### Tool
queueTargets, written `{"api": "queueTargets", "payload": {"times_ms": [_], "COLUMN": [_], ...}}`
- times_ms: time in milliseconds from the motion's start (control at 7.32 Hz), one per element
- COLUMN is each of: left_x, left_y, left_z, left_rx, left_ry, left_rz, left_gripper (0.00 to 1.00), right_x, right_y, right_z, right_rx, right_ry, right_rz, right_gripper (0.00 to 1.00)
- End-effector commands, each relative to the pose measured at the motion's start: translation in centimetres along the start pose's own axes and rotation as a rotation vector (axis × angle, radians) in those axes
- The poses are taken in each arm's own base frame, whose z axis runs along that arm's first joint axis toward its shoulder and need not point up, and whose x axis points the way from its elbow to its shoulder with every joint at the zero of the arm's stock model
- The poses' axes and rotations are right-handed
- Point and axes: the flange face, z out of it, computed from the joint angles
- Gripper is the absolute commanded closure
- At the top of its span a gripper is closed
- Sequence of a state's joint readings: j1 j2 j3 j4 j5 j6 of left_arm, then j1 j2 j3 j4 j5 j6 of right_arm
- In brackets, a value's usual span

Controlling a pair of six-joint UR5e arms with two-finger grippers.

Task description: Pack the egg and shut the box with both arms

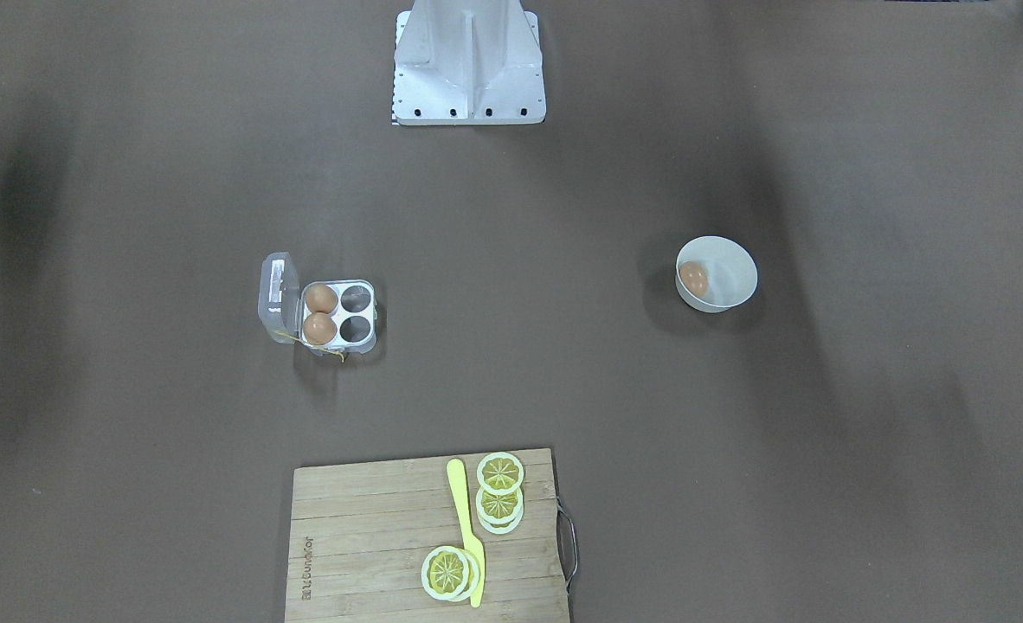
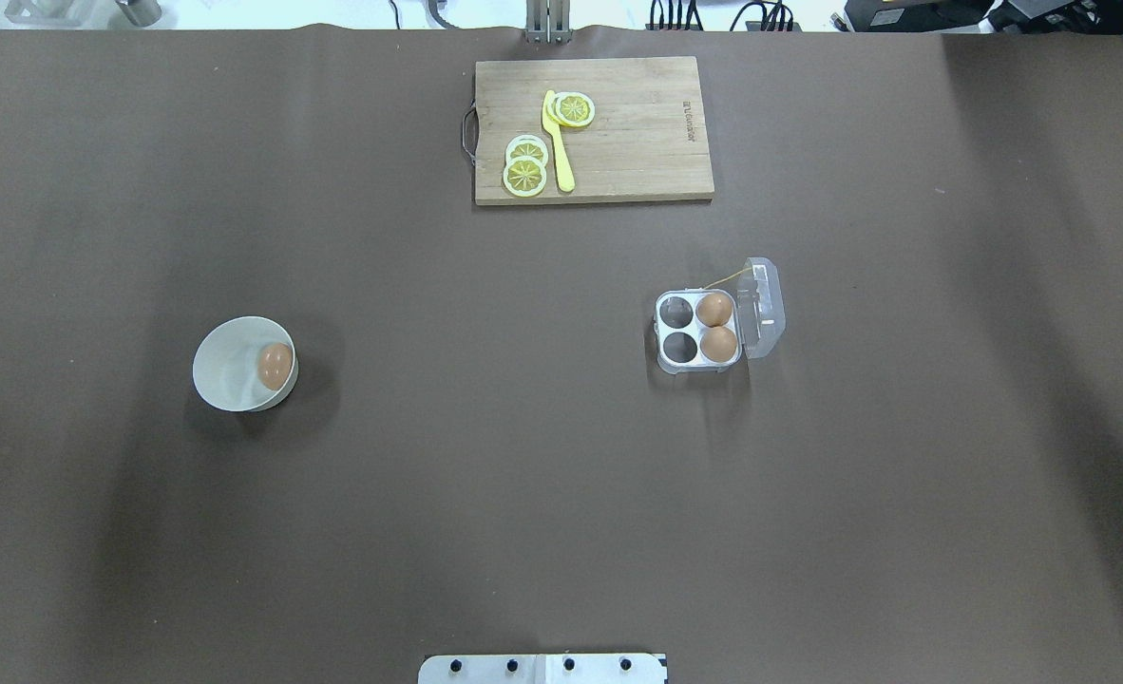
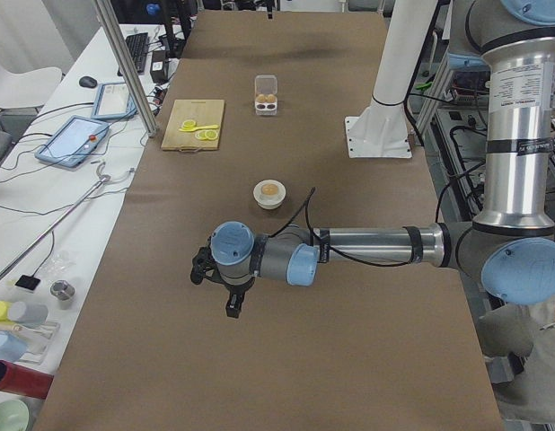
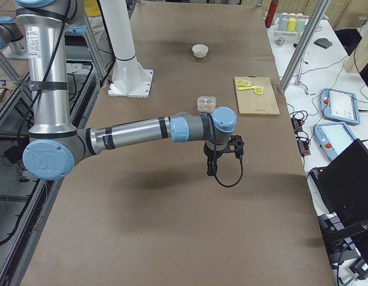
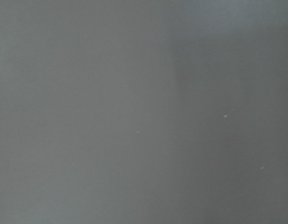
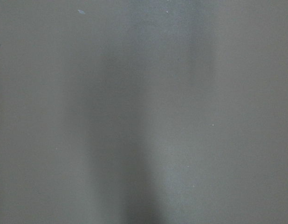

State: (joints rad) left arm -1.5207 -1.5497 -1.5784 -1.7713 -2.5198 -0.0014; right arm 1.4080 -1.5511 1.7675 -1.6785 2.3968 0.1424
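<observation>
Nearest in the left side view, the left hand [image 3: 231,305] is held over bare counter [image 3: 286,377], pointed down, with nothing seen in it. Whether its fingers are spread or closed cannot be told from this view alone. Same is noted for the right hand [image 4: 211,167] at the opposite end: pointed down over bare counter, nothing seen held, opening not judgeable. Only blank brown surface is shown by both wrist views, and neither hand is caught in the overhead view. The egg [image 2: 275,365] to be packed is found in the white bowl [image 2: 222,372], leaned on the wall nearest the box, long axis judged to run roughly away from the robot. From the left hand it lies inward along the counter, toward the middle. The left arm [image 3: 367,244] is judged the nearer one; the right arm [image 4: 130,131] is well apart from it. The box [image 2: 697,330] sits on the robot's right half, lid [image 2: 766,306] swung open on the side away from the bowl, so the empty cells [image 2: 677,311] face the bowl. Counts: three brown eggs, one in the bowl and two packed eggs [image 2: 714,309] in the box; four cells, two filled, two free; one bowl; one cutting board [image 2: 637,142]; one yellow knife [image 2: 558,142]; lemon slices [image 2: 523,176], at least three counted, total unsure because of overlaps; one white stand [image 1: 468,65].
</observation>
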Motion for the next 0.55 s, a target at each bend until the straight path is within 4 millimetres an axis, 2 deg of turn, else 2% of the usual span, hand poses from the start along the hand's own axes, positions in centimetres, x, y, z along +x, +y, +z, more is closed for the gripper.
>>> {"api": "queueTargets", "payload": {"times_ms": [0,273,410], "left_x": [3.3,6.4,8.7], "left_y": [-3.8,-6.0,-7.0], "left_z": [-1.6,-0.8,0.5], "left_rx": [0.037,0.025,0.0], "left_ry": [0.047,0.061,0.088], "left_rz": [-0.047,-0.007,0.016], "left_gripper": [0.02,0.02,0.02], "right_x": [0.1,0.2,0.3], "right_y": [0.0,0.0,0.1], "right_z": [0.2,0.3,0.4], "right_rx": [-0.009,-0.011,-0.013], "right_ry": [-0.003,-0.004,-0.004], "right_rz": [0.007,0.009,0.012], "right_gripper": [0.0,0.0,0.0]}}
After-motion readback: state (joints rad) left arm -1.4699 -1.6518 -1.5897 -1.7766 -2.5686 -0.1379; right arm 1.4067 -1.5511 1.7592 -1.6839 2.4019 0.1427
